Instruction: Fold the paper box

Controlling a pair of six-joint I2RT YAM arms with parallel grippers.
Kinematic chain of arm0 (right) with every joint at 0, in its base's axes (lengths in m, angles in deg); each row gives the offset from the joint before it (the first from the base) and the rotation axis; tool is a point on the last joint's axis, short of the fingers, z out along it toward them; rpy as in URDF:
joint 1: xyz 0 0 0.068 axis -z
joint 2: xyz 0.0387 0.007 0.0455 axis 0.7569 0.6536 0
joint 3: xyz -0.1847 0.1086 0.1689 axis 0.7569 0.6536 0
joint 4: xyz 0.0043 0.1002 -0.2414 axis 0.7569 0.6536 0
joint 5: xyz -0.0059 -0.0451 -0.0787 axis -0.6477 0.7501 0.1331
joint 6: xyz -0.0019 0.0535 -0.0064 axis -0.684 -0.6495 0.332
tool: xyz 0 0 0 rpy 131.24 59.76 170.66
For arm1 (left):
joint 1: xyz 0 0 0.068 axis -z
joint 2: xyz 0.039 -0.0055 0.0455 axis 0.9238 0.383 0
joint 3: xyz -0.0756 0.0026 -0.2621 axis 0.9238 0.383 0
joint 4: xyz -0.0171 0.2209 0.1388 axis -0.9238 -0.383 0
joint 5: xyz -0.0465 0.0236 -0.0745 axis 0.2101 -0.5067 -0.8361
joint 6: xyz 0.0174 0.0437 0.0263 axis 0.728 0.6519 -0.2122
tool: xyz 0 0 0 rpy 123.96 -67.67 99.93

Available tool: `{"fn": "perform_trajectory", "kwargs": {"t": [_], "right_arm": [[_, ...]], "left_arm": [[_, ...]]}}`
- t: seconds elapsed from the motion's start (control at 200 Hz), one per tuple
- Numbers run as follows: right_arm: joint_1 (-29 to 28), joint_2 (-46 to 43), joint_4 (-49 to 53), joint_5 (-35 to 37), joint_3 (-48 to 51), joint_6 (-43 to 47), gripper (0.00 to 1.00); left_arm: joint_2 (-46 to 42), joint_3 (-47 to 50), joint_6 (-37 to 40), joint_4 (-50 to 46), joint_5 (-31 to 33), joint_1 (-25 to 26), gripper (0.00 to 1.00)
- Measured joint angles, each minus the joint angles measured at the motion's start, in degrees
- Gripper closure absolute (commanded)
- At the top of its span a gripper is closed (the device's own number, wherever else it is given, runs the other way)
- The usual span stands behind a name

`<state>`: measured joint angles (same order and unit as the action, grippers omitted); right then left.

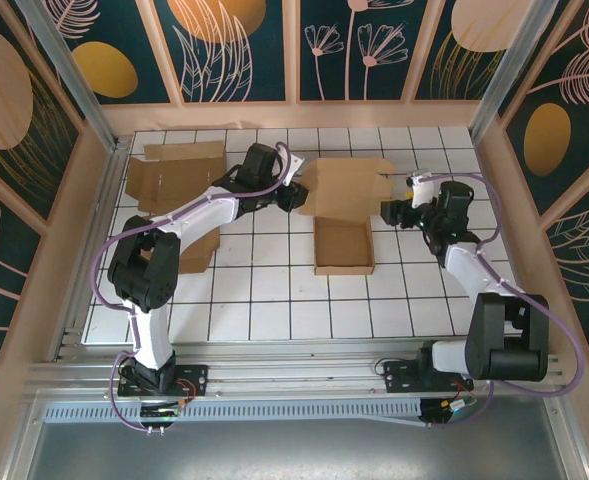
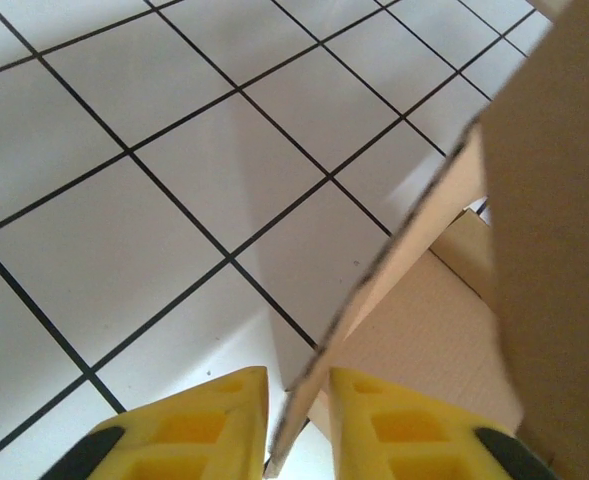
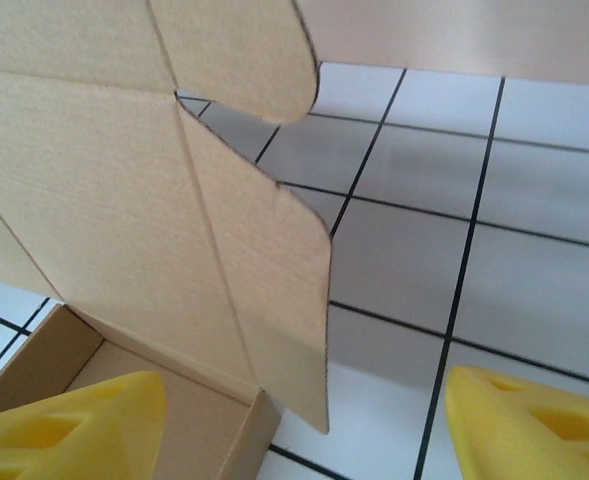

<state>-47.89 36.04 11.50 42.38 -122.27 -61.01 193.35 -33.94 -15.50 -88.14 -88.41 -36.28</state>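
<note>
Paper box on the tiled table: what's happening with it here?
Both arms are working the paper box, whose tray sits on the table with its lid raised. The left claw pinches the lid's left edge. The right claw is open, its fingers still short of the lid's right side flap. Folding isn't finished.

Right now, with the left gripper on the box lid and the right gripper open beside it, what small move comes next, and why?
Probably ease the right gripper forward and close it on the side flap. Its fingers stand wide apart with that flap loose ahead of them, while the left gripper pinches the opposite edge of the lid, so one side is unheld.
</note>
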Motion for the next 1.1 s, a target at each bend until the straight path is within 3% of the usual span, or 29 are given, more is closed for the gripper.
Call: {"fn": "perform_trajectory", "kwargs": {"t": [0.105, 0.225, 0.445, 0.606, 0.826, 1.101], "right_arm": [[0.33, 2.43, -0.35, -3.06, -2.1, 2.56, 0.27], [0.33, 7.15, -0.2, -6.58, -5.7, 4.2, 0.34], [0.33, 14.25, 1.6, -10.19, -11.98, 2.86, 0.75], [0.09, 13.92, 0.0, -10.58, -11.23, -0.94, 0.94], [-4.55, 10.64, -4.68, -0.5, -7.74, -8.72, 0.98], [-13.18, 7.8, -16.13, 15.54, -2.01, -14.56, 1.0]], "left_arm": [[0.04, -0.87, 0.35, -0.52, -0.37, 0.0, 0.81], [0.15, -1.92, 0.79, -1.36, -0.76, 0.0, 0.83], [0.85, -3.1, 1.27, -2.16, -1.9, 0.0, 0.96], [0.9, -3.1, 1.16, -2.05, -2.32, 0.0, 1.0], [1.11, -3.5, -0.15, -0.9, 0.04, 0.31, 1.0], [1.22, -2.69, -5.16, 6.49, 11.39, 1.4, 1.0]]}}
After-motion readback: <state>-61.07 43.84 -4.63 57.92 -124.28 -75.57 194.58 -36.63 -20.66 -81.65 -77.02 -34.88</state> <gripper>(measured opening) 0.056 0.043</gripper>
